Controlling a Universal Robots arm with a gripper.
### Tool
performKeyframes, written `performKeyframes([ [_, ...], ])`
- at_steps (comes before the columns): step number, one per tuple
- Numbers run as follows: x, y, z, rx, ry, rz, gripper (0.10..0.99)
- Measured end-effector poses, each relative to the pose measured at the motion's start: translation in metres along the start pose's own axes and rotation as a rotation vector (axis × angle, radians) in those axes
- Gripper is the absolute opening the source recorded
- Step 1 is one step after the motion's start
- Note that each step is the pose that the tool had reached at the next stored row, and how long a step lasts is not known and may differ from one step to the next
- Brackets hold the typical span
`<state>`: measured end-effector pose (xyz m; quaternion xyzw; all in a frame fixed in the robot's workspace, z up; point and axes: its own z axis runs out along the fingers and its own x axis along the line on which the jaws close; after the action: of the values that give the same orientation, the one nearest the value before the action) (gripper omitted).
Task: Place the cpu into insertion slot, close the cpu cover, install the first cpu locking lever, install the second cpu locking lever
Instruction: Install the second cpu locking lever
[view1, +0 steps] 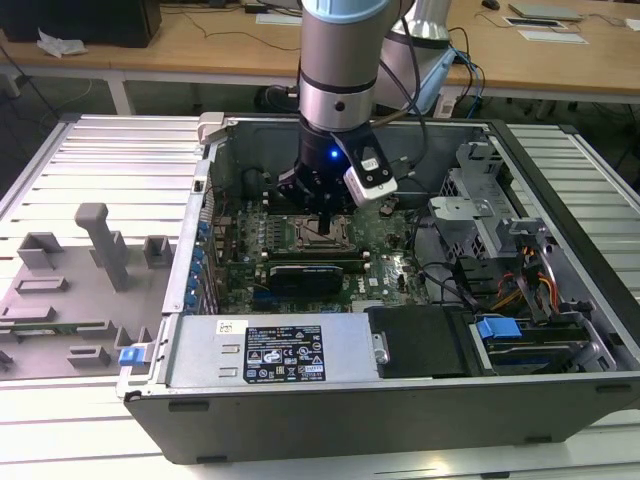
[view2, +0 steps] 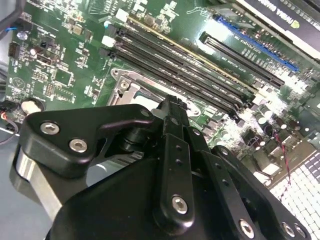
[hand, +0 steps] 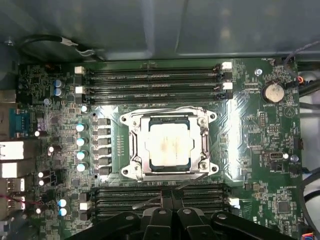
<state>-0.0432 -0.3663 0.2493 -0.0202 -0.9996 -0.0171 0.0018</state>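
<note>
Black linkage of the gripper (hand: 167, 212) fills the foreground, fingers apparently pinched together and empty; just beyond its tip the cpu (hand: 169, 144) sits under the cpu cover (hand: 169, 173); levers want steady downward pressure.

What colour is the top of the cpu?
Pale silver-beige; the cpu shows best in the first wrist view.

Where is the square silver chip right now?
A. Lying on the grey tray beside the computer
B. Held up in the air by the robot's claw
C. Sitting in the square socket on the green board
C: in the first wrist view the chip lies flat inside the socket, framed by the metal cover.
</note>
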Motion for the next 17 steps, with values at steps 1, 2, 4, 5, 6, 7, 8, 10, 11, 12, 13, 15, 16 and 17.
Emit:
performKeyframes([
  [1,0.0000,-0.0010,0.0004,-0.003,0.0231,0.001,0.106],
  [2,0.0000,-0.0011,0.0004,-0.003,0.0283,0.001,0.106],
  [4,0.0000,-0.0013,0.0004,-0.003,0.0284,0.001,0.106],
  [5,0.0003,-0.0014,0.0007,-0.009,0.0285,0.001,0.106],
  [6,0.0008,-0.0014,0.0014,-0.023,0.0281,0.001,0.106],
  [7,0.0012,-0.0015,0.0019,-0.030,0.0281,0.001,0.106],
  [8,0.0015,-0.0017,0.0023,-0.035,0.0281,0.000,0.106],
  [10,0.0025,-0.0020,0.0031,-0.046,0.0283,0.000,0.106],
  [11,0.0031,-0.0024,0.0039,-0.052,0.0285,0.000,0.106],
  [12,0.0035,-0.0033,0.0041,-0.055,0.0286,0.000,0.106],
  [13,0.0037,-0.0048,0.0042,-0.057,0.0287,0.000,0.106],
  [15,0.0049,-0.0087,0.0047,-0.063,0.0288,0.000,0.106],
  [16,0.0060,-0.0100,0.0057,-0.070,0.0287,0.000,0.106],
  [17,0.0070,-0.0106,0.0065,-0.075,0.0288,0.000,0.106],
])
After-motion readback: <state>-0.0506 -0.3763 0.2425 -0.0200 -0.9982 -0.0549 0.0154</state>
